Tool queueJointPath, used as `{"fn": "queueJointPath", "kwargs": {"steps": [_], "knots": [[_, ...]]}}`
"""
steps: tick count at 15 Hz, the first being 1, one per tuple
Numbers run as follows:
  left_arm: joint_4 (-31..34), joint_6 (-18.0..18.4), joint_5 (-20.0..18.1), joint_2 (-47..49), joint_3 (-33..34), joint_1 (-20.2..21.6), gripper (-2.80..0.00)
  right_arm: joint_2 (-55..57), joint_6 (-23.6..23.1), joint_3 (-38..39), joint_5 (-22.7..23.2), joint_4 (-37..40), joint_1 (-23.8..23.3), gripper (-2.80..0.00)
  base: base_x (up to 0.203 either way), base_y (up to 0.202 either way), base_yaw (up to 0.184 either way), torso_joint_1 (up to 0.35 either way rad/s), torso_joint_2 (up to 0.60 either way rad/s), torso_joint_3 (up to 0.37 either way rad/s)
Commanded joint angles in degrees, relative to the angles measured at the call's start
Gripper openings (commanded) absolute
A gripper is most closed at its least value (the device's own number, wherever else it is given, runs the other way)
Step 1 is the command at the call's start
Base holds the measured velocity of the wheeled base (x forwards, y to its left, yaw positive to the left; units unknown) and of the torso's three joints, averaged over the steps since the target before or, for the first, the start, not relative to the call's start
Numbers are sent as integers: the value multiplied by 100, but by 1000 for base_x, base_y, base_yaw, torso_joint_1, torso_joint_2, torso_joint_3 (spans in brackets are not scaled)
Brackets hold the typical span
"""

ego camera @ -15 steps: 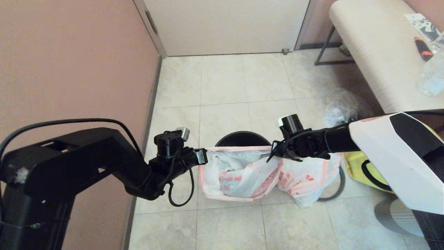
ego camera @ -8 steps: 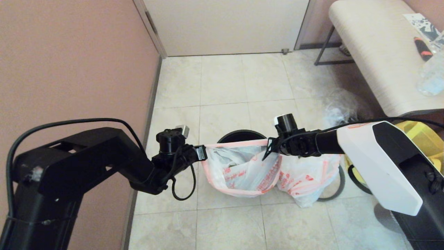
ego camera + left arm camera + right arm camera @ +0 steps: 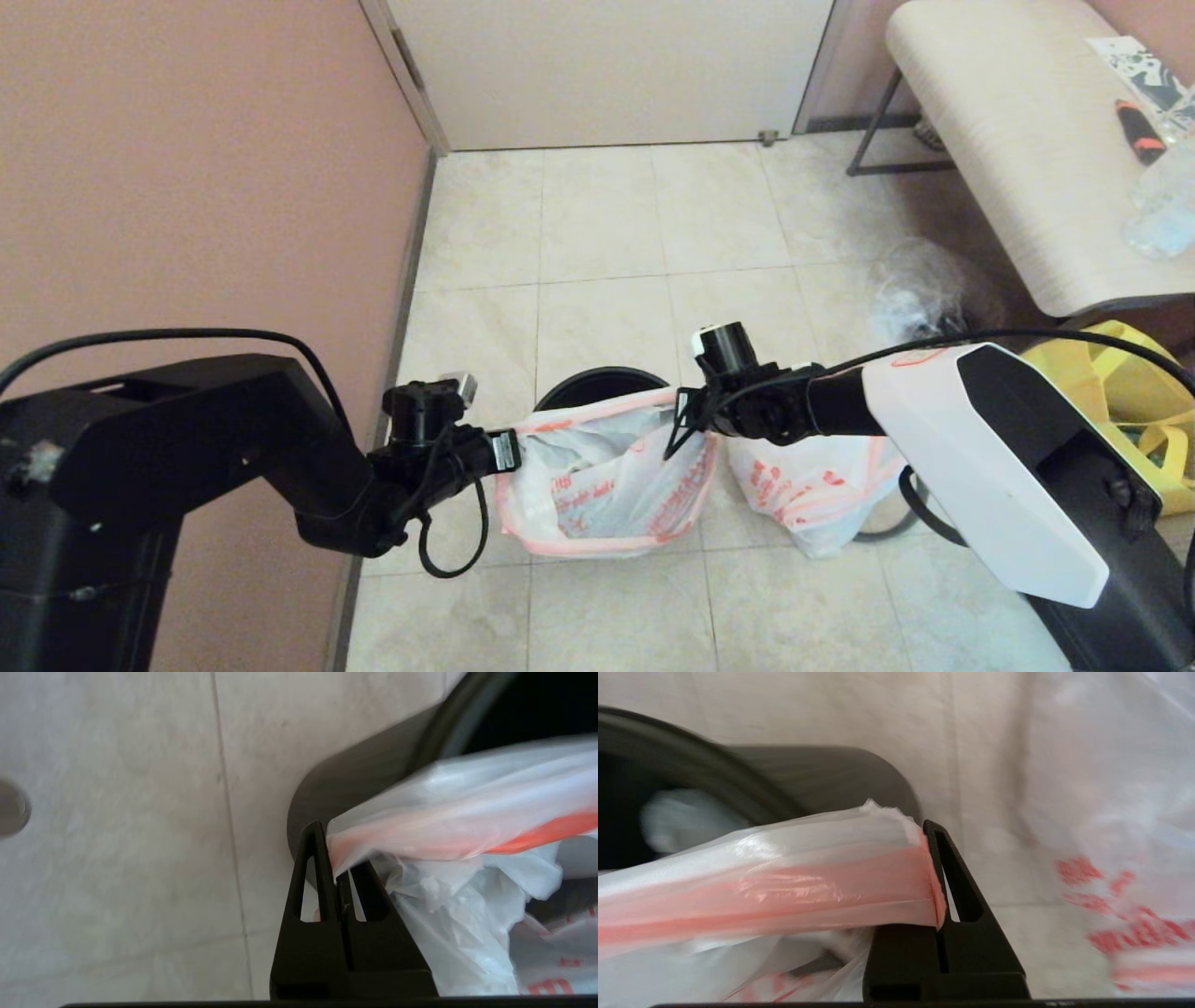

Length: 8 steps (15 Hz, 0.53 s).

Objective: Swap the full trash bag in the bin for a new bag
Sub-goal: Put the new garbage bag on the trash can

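The new bag [image 3: 597, 485] hangs at the lower centre of the head view, a thin translucent white sack with red print, its mouth stretched open sideways by its pale orange-red hem. It is held above the tiled floor [image 3: 597, 224], in front of and partly covering the bin [image 3: 597, 383], whose black rim shows just above the bag's upper edge.

The left gripper [image 3: 509, 451] sits at the bag's left corner, its 2 fingers pressed fully together with the hem pinched between them; the left wrist view shows the same clamp [image 3: 337, 877], the orange-red band running off toward the bin's dark wall [image 3: 364, 784]. The right gripper [image 3: 684, 425] holds the bag's opposite corner at centre frame, its jaws likewise closed tight on the hem, and the right wrist view shows the bunched band ending at the fingertips [image 3: 934, 896] with the bin [image 3: 822, 779] behind.

Just right of the new bag, the full trash bag [image 3: 812, 490] stands on the floor, white with red print, partly under the right arm. The thin grey ring [image 3: 896, 527] lies on the floor behind it. Further right, at the frame edge, is a yellow tote [image 3: 1120, 401]. A crumpled clear bag [image 3: 920, 285] lies on the floor in the upper right, beside a pale bench [image 3: 1008, 140].
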Motion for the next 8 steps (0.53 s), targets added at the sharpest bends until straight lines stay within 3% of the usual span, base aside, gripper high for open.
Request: {"fn": "queueJointPath", "kwargs": {"steps": [1, 5, 8], "knots": [[-16, -9, -13, -196, 249, 31, -280, -126, 17, 5, 13, -86, 66, -280, 0, 0, 0, 0, 0, 0], [26, -9, -12, -573, 928, -59, -280, -568, 149, 477, 14, 8, 81, -280, 0, 0, 0, 0, 0, 0], [-20, -66, -51, -901, 1025, -54, -280, -1095, 333, 874, 17, -29, 183, -280, 0, 0, 0, 0, 0, 0]]}}
